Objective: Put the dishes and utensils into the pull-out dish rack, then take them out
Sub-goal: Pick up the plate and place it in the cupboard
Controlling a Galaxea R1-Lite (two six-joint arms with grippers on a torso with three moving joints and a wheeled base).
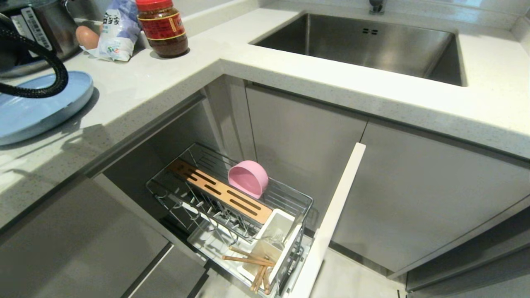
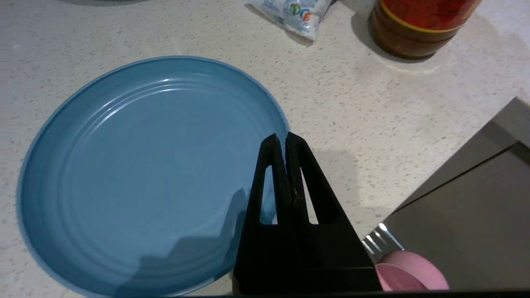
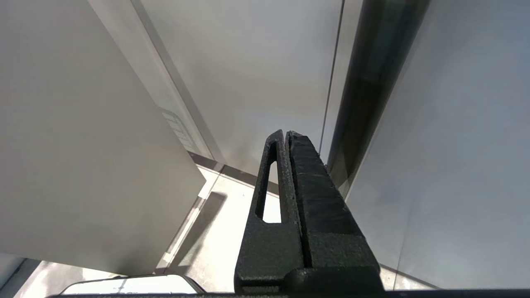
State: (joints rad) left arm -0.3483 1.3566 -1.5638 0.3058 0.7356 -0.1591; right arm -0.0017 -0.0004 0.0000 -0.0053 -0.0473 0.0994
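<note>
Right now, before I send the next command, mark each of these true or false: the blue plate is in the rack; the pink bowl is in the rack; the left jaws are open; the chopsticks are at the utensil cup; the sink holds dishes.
1. The blue plate is in the rack. False: it lies flat on the countertop.
2. The pink bowl is in the pull-out dish rack. True: it stands on edge beside the wooden strip.
3. The left gripper has its jaws open. False: they are shut, over the plate's rim, holding nothing.
4. The chopsticks are at the utensil cup. True.
5. The sink holds dishes. False: none show in it.
</note>
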